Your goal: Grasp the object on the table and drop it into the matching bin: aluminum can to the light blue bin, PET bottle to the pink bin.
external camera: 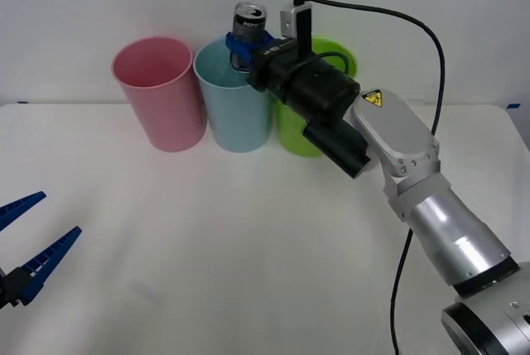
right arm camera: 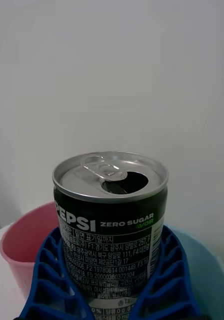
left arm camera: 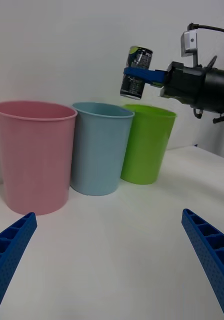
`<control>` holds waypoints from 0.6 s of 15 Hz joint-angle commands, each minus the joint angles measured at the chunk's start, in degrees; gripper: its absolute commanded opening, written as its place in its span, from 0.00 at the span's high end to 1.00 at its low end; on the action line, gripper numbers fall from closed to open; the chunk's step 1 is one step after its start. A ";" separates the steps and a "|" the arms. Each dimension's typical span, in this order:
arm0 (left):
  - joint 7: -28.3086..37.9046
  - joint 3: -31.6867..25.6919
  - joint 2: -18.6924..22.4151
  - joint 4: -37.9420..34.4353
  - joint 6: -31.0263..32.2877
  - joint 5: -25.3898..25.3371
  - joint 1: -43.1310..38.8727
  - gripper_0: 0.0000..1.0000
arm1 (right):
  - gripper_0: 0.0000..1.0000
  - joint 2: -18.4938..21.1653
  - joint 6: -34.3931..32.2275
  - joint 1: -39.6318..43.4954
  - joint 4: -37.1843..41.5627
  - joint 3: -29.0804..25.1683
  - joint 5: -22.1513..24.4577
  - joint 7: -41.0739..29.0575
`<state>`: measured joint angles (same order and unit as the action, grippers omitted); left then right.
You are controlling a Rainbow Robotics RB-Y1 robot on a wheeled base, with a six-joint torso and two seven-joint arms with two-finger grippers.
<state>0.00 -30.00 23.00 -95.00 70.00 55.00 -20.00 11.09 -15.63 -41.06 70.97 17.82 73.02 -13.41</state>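
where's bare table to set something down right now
The white table is bare in front of the three bins, between the open left gripper and the right arm. It is crowded at the back: pink bin, light blue bin and lime green bin stand close together.

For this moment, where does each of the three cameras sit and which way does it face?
Front view: above the arms, facing forward and down at the table; right arm holds the aluminum can over the light blue bin, left gripper open nearby.
Right wrist view: behind its blue fingers, facing the can's top.
Left wrist view: low over the table, facing the pink bin, light blue bin and lime green bin.
All three share the can.
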 commanded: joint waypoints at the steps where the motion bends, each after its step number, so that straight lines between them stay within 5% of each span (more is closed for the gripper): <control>1: 0.00 0.00 0.00 0.00 0.00 0.00 0.00 0.00 | 1.00 -2.22 3.23 -4.38 -6.19 0.02 0.02 0.40; 9: 0.00 0.00 0.00 0.00 0.00 0.00 0.00 0.00 | 1.00 -6.26 8.86 -12.99 -18.06 0.02 0.02 1.02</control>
<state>0.00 -30.00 23.00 -95.00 70.00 55.00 -20.00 5.10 -6.90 -53.87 53.19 17.78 73.03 -12.46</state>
